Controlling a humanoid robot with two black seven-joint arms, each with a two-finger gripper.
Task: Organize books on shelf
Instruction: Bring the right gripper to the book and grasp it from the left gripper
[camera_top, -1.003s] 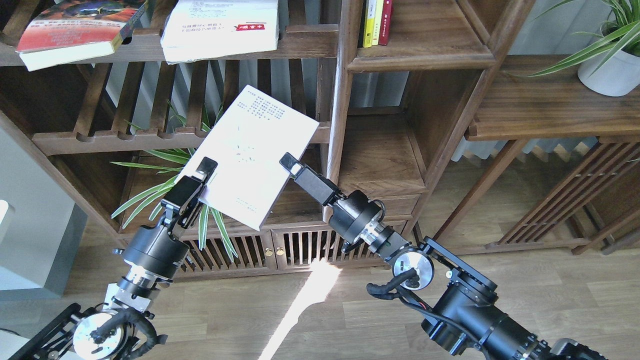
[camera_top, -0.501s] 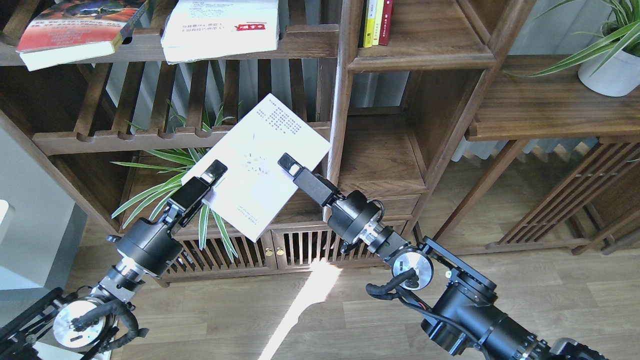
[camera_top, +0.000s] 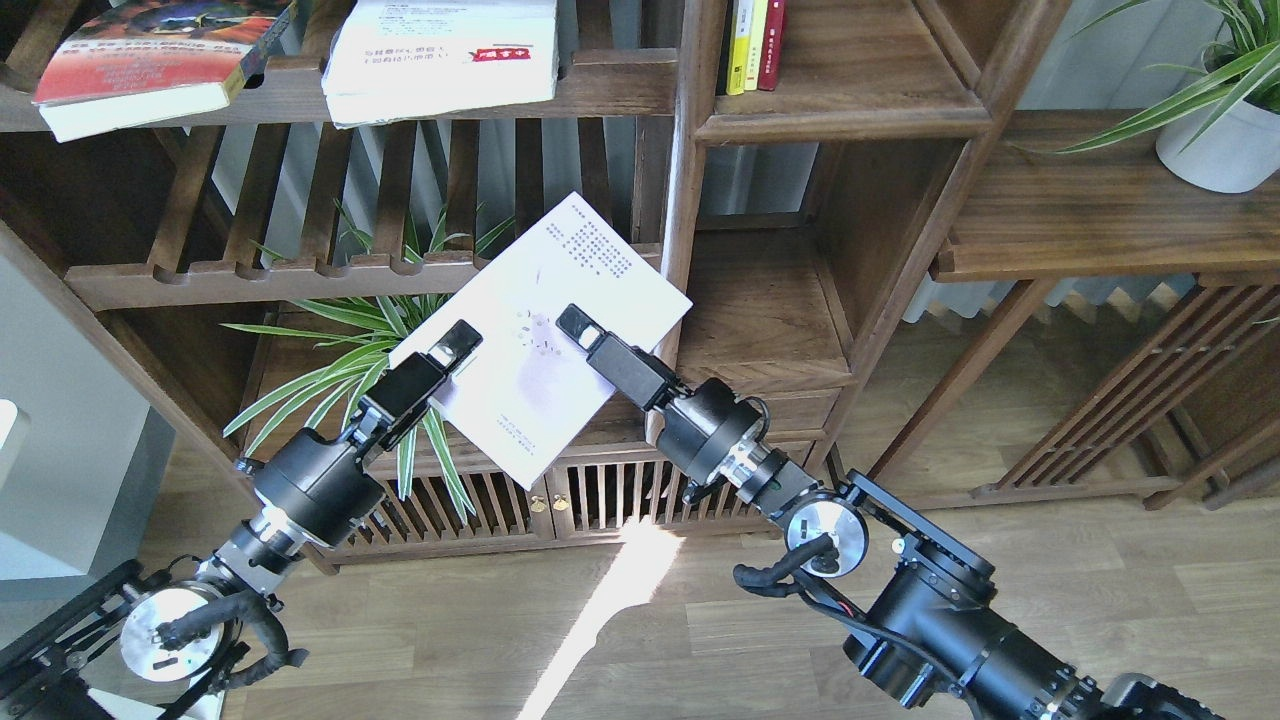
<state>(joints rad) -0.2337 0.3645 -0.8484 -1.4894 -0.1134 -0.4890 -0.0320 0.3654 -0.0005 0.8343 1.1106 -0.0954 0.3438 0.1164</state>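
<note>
While the left (camera_top: 455, 352) gripper pinches the thin white book (camera_top: 545, 335) aloft, its corner nears the shelf (camera_top: 760, 320); next, upend and slide it in.

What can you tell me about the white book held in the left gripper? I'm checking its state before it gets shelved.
The thin white book is a closed paperback, its pale cover bearing small dark print near the top corner and faint marks mid-cover. It hangs tilted in the air before the slatted rack, its right corner near the narrow shelf. The left gripper clamps its lower-left edge; the right gripper lies over its cover, grip unclear.
</note>
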